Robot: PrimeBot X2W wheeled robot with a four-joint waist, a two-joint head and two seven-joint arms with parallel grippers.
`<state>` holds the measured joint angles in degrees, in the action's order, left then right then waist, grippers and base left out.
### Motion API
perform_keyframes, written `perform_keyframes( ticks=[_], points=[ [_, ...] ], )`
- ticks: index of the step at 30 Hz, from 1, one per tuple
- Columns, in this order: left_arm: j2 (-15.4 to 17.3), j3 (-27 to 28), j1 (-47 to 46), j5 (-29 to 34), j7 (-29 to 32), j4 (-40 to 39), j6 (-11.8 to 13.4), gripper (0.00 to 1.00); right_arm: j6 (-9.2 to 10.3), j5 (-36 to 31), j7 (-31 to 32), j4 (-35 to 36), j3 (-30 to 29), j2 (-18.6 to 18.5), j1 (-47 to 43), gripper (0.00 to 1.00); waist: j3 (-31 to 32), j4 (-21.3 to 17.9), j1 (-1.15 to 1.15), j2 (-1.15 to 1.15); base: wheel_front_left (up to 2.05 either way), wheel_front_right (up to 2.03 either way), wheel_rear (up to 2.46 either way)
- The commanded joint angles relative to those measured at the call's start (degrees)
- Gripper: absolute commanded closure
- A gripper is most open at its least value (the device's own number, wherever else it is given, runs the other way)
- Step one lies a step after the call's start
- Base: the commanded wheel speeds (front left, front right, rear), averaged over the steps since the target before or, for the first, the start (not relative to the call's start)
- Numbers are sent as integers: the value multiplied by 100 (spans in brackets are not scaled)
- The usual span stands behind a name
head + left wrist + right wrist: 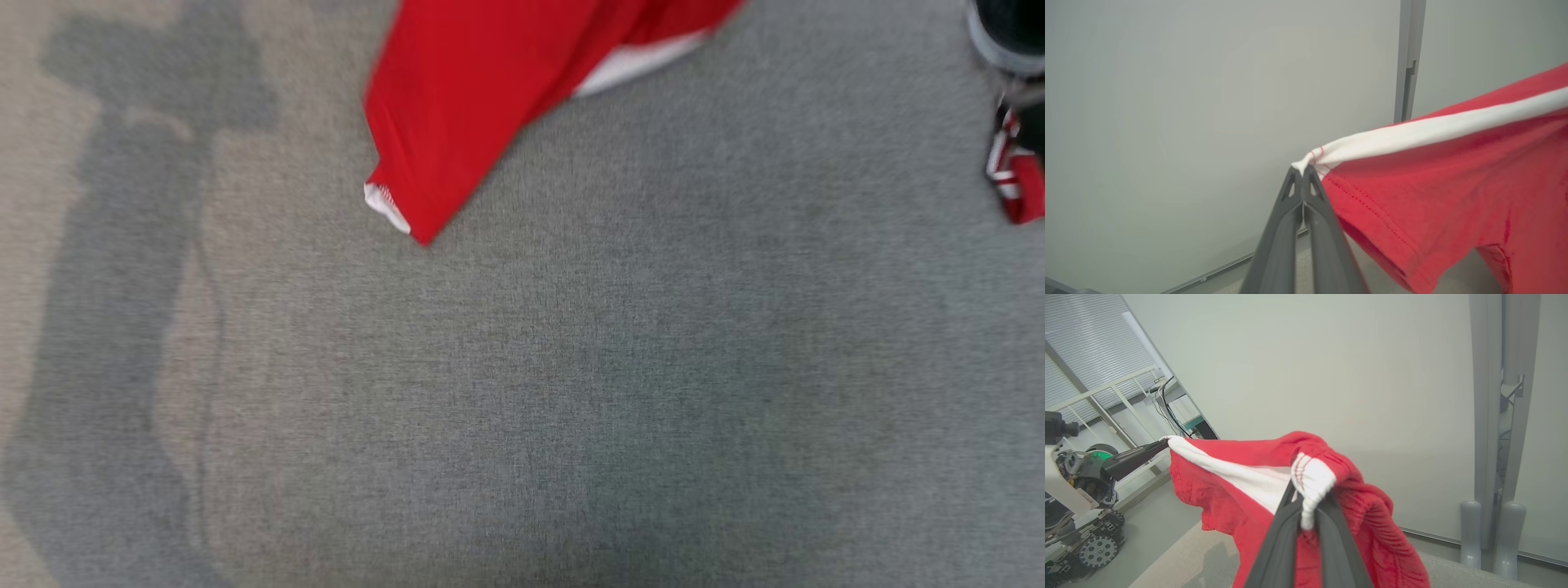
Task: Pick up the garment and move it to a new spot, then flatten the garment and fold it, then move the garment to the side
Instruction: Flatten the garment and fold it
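Gripping the lifted red garment [457, 98] at two points, jaws clamped: white hem corner in the left gripper [1302, 169], bunched white trim in the right gripper [1308, 500]. Hanging at the grey surface's [571, 367] far edge.

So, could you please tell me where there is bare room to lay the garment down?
The grey surface is bare across the head view's middle and bottom, below the tip of the garment and left of the red-and-white item. Crowded: top middle, under the garment, and the upper right edge.
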<state>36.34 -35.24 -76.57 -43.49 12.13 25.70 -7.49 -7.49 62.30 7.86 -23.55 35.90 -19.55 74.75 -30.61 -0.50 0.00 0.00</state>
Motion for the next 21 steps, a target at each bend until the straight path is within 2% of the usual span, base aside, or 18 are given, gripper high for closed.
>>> perform_keyframes(
  ticks=[1, 6, 10, 13, 21],
  points=[
    [92, -210, -593, 146, -195, 247, 2, 100, -3, 100, -37, -200, -28, 78, 484, 100, -721, -44, 0, 0, 0, 0, 0],
    [72, -612, -1805, 388, -816, 974, 1, 100, -3, 197, -247, -682, -9, 330, 1510, 100, -1037, -97, 0, 0, 0, 0, 0],
    [-95, -750, -2574, 391, -1268, 1546, 1, 100, -3, 195, -638, -1009, 5, 458, 2159, 100, -1129, -111, 0, 0, 0, 0, 0],
    [-202, -800, -2830, 391, -1474, 1792, 1, 100, -3, 201, -875, -1134, 26, 512, 2392, 100, -1128, -99, 0, 0, 0, 0, 0],
    [-574, -896, -3448, 78, -2180, 2351, 1, 100, -2, 280, -2126, -1317, -106, 572, 2972, 100, -1042, -37, 0, 0, 0, 0, 0]
  ],
)
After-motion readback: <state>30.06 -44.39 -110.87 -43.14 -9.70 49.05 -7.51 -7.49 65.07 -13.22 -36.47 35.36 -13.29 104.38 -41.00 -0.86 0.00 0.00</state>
